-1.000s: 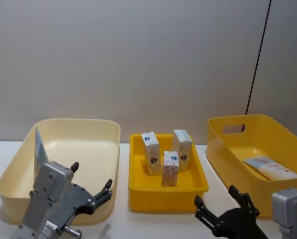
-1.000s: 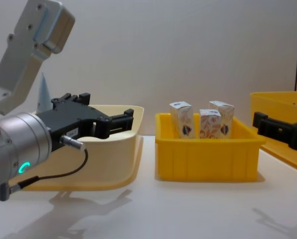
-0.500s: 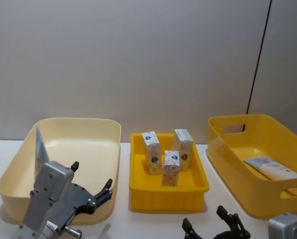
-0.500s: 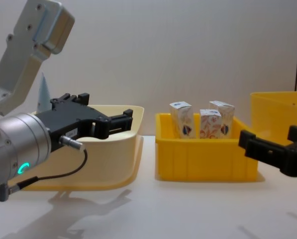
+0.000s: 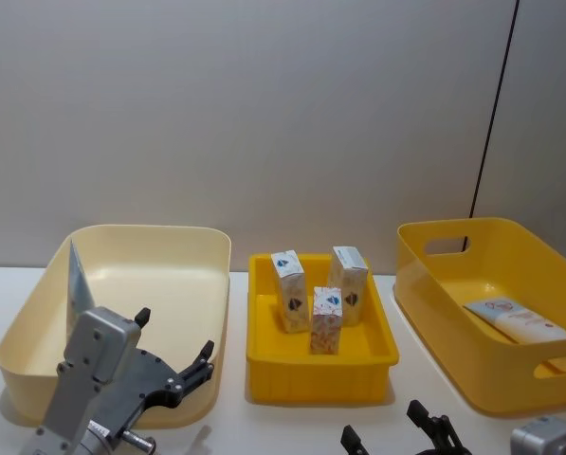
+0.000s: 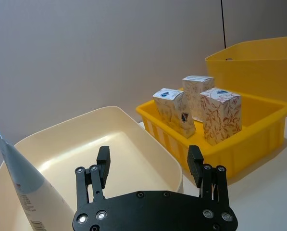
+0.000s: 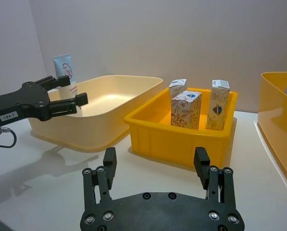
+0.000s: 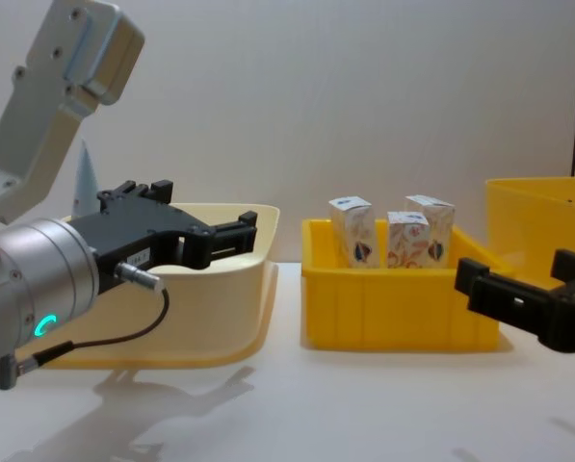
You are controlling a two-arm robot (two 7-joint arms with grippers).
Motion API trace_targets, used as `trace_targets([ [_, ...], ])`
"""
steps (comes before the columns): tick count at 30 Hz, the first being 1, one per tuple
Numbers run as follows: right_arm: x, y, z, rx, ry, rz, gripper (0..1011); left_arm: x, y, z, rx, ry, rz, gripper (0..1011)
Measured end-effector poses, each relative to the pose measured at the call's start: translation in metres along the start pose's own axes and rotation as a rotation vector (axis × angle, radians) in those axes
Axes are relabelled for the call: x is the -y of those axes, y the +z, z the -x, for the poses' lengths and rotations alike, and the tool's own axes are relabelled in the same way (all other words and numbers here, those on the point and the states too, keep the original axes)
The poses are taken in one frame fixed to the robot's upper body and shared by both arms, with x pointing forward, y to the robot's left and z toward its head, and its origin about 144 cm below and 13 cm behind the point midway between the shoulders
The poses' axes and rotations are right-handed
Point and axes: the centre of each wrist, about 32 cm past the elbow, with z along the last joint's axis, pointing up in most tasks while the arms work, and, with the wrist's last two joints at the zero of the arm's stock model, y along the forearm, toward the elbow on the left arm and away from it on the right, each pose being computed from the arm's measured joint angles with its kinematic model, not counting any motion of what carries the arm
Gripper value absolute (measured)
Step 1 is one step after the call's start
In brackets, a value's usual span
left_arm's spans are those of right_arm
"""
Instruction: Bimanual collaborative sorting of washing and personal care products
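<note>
Centrally, three cartons (image 5: 326,320) inside yellow bin (image 5: 320,372).

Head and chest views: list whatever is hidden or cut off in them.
- Head view: the left arm covers the lower part of the tube in the cream bin.
- Head view: the bottom edge cuts off the right gripper.
- Chest view: the yellow tray wall hides the cartons' lower halves.

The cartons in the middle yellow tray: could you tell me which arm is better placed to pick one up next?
Probably the right. The right gripper, open, sits low before the tray, facing the cartons squarely; the left gripper, open, hangs by the cream bin's front corner, off to one side.
</note>
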Motion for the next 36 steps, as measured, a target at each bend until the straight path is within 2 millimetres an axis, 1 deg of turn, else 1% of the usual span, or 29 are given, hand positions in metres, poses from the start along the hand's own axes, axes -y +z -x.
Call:
trace_targets([
  [17, 0.001, 0.001, 0.001, -0.005, -0.003, 0.005, 1001, 0.000, 0.000, 0.000, 0.000, 0.000, 0.000, 1002],
  [18, 0.002, -0.005, -0.001, -0.008, -0.012, 0.027, 1001, 0.000, 0.000, 0.000, 0.000, 0.000, 0.000, 1002],
  [21, -0.001, -0.006, -0.004, -0.005, -0.017, 0.033, 1001, 0.000, 0.000, 0.000, 0.000, 0.000, 0.000, 1002],
  [22, -0.005, -0.003, -0.007, 0.002, -0.021, 0.021, 1001, 0.000, 0.000, 0.000, 0.000, 0.000, 0.000, 1002],
  [25, -0.006, -0.001, -0.008, 0.004, -0.023, 0.014, 1001, 0.000, 0.000, 0.000, 0.000, 0.000, 0.000, 1002],
  [36, -0.010, 0.006, -0.006, -0.002, -0.020, -0.013, 1001, 0.000, 0.000, 0.000, 0.000, 0.000, 0.000, 1002],
])
